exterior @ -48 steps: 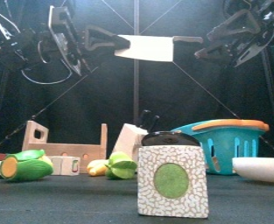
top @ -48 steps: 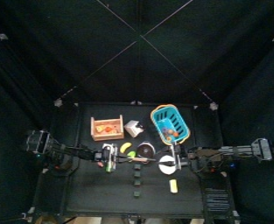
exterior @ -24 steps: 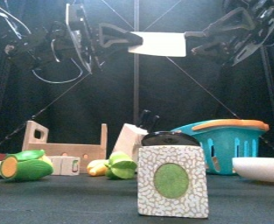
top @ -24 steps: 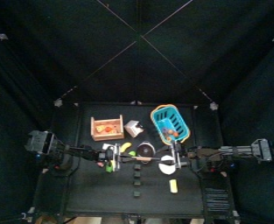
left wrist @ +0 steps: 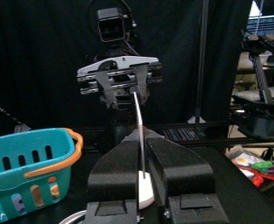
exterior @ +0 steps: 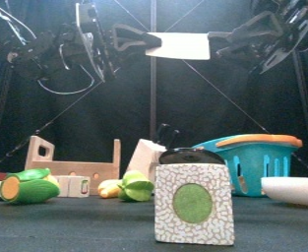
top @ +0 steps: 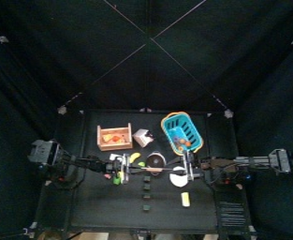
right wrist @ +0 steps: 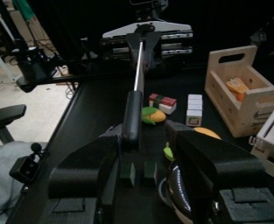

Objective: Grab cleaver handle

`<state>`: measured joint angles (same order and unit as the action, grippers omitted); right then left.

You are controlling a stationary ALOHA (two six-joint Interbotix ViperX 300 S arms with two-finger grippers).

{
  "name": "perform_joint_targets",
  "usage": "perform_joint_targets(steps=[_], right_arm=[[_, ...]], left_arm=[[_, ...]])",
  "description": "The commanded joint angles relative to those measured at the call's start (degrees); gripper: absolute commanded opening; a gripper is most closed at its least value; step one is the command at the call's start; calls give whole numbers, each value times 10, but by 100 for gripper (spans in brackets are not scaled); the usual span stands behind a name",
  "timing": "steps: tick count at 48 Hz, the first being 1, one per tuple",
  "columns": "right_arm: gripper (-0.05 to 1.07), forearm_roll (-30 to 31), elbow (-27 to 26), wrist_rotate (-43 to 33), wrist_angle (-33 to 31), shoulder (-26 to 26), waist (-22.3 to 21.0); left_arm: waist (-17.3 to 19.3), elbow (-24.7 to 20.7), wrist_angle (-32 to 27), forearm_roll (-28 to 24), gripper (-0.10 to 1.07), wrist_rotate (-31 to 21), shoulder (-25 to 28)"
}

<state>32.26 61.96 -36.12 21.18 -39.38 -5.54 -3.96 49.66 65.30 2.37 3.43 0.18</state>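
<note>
A cleaver with a white blade (exterior: 183, 46) and a dark handle (exterior: 222, 41) hangs level, high above the table, between both grippers. My left gripper (exterior: 143, 41) is shut on the blade's left end. In the left wrist view the blade (left wrist: 143, 144) stands edge-on between that gripper's jaws (left wrist: 143, 175). My right gripper (exterior: 230, 42) is closing on the handle. In the right wrist view the black handle (right wrist: 129, 118) lies between that gripper's jaws (right wrist: 134, 140), with the thin blade (right wrist: 144, 57) running on to the left gripper.
Below on the table stand a patterned canister with a green oval (exterior: 193, 202), a teal basket with an orange rim (exterior: 255, 159), a wooden crate (exterior: 64, 167), a white bowl (exterior: 295, 189) and green toy food (exterior: 32, 187). Black curtains close in the back and sides.
My left arm carried the cleaver to the right and a little higher. Most of the shift came in the first half second. My left grip stayed the same, while my right gripper closed a little.
</note>
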Motion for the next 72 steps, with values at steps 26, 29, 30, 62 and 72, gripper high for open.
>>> perform_joint_targets(steps=[26,29,30,62,72], right_arm=[[78,-2,-10,1,15,-1,-3],[77,-3,-10,1,15,-2,-3],[77,-3,-10,1,15,-1,-3],[46,-3,-11,1,15,-2,-4],[46,-3,-8,1,15,-2,-4]], left_arm=[[1,-15,6,1,43,2,2],[1,-14,6,1,43,2,2],[1,-15,6,1,43,2,1],[1,-15,9,1,43,2,4],[1,-16,10,1,47,0,7]])
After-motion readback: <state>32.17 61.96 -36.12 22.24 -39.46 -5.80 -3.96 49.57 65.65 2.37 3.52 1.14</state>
